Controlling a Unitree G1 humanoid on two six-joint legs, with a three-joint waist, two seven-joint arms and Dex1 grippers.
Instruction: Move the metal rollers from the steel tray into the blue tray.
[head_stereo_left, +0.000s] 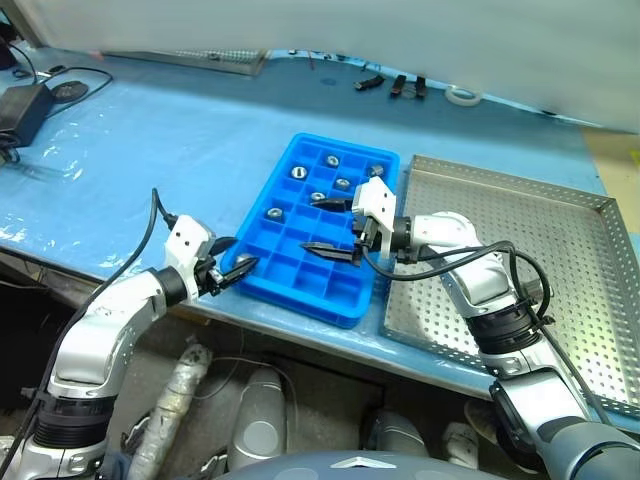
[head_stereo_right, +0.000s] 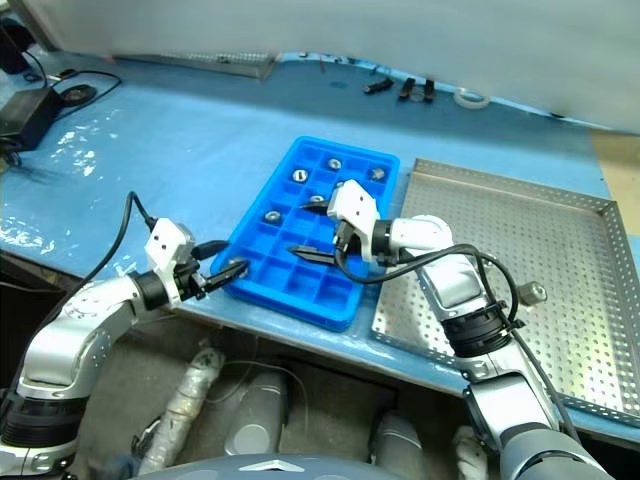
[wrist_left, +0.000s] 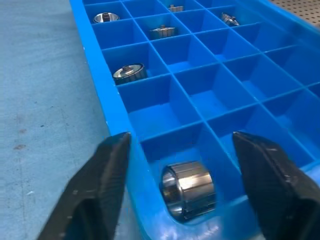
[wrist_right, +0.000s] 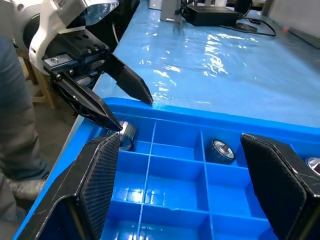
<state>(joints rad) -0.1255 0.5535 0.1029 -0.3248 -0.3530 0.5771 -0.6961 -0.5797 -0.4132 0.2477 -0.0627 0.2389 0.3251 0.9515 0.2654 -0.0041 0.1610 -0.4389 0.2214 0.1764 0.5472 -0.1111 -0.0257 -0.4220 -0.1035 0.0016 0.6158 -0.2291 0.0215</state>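
I'm hovering my left hand (wrist_left: 180, 165), fingers apart, around a silvery metal roller (wrist_left: 189, 190) lying in the bright blue gridded plastic tray's (head_stereo_left: 262, 291) lower-left corner cell; right hand (head_stereo_left: 330, 227) gaping empty mid-frame.

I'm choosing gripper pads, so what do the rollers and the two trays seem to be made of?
Metal rollers: polished metal, probably steel, going by mirror-like reflections. Blue tray: glossy moulded plastic, judging by its uniform colour and thin dividers. Steel tray: matte silvery perforated sheet metal.

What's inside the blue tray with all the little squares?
The blue tray holds several shiny metal rollers, each in its own square. One roller lies in the corner square between the left tool's open fingers. The right tool covers some squares.
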